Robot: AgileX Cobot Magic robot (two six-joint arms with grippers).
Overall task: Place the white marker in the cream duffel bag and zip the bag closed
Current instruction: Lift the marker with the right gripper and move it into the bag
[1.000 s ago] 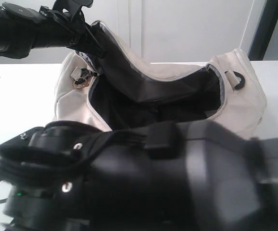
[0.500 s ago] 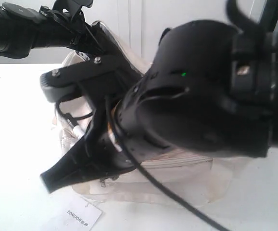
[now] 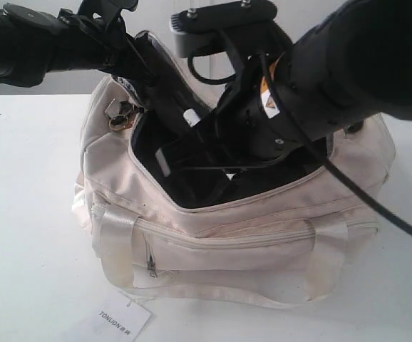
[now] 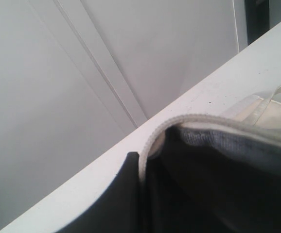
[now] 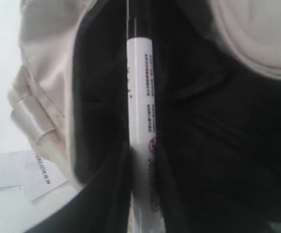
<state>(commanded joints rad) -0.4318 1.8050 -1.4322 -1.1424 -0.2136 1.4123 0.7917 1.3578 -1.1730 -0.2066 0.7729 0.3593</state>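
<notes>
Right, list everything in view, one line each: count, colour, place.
bag: one, cream with dark lining, on the table, top zip open
marker: one, white barrel with a black end, in the bag's open mouth
paper tag: one, white with print, on the table at the bag's front
metal clip: one, silver and gold, at the bag's end nearer the left arm
table: one, white, under the bag
left tool: one, black, shut on the bag's raised rim
right tool: one, black, reaching into the bag, shut on the marker
</notes>
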